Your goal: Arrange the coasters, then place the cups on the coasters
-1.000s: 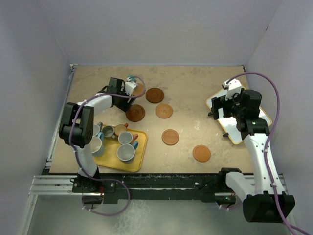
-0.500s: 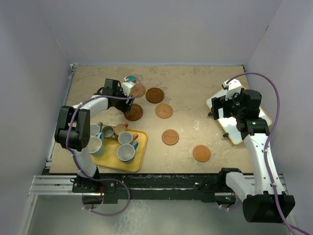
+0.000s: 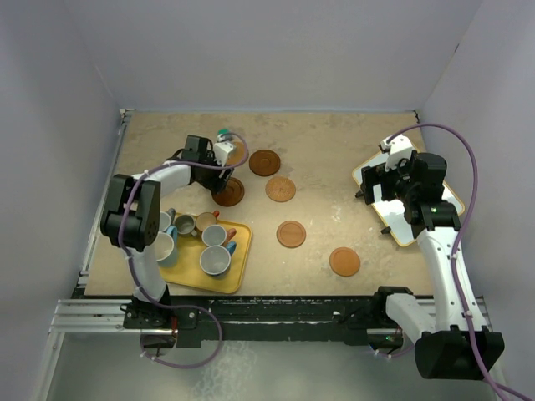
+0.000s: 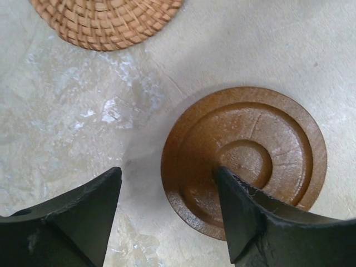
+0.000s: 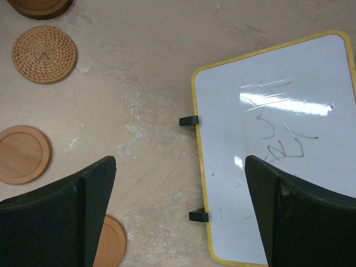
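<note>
Top external: my left gripper (image 3: 222,174) hangs over the dark coaster (image 3: 229,194), and the cups (image 3: 213,251) crowd the yellow tray (image 3: 238,280) by the table's (image 3: 334,142) near edge. Left wrist: jaws apart and empty, one finger over that coaster, with bare table beside it. Right wrist: right gripper (image 5: 179,167) is spread wide and empty, astride the whiteboard's (image 5: 278,111) yellow rim.

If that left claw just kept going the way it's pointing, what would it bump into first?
Probably the dark brown grooved coaster: the left gripper points down at the table with open jaws, one finger over the coaster, the other over bare tabletop. How far above it hangs is unclear.
</note>
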Available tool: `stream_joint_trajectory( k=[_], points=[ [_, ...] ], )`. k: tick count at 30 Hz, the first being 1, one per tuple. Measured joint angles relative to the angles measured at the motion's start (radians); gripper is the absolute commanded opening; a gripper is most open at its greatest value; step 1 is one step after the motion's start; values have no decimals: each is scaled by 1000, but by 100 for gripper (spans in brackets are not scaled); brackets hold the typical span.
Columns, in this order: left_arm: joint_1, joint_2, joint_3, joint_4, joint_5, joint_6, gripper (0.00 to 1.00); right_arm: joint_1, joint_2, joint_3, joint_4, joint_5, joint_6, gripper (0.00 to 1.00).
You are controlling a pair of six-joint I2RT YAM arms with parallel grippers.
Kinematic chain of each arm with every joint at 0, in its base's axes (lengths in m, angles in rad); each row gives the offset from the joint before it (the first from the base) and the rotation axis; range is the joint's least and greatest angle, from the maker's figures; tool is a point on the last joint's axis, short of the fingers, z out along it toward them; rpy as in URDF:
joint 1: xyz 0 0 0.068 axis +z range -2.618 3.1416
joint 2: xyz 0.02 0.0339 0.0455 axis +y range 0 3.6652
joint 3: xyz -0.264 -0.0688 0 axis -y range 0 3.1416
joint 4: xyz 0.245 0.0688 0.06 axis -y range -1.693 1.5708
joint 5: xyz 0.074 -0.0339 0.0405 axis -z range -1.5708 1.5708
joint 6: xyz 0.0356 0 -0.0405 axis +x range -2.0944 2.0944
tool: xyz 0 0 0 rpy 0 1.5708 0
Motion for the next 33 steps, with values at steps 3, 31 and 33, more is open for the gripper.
stream_joint_trajectory(
  k=[3, 31, 33],
  points=[
    [0, 10, 16, 0, -37, -2, 60, 0, 2, 0, -1, 0, 0, 100],
    [74, 271, 370, 28, -166, -108, 61, 0, 22, 0, -5, 25, -14, 100],
    [75, 271, 370, 31, -149, -107, 62, 0, 22, 0, -5, 25, -14, 100]
  ],
)
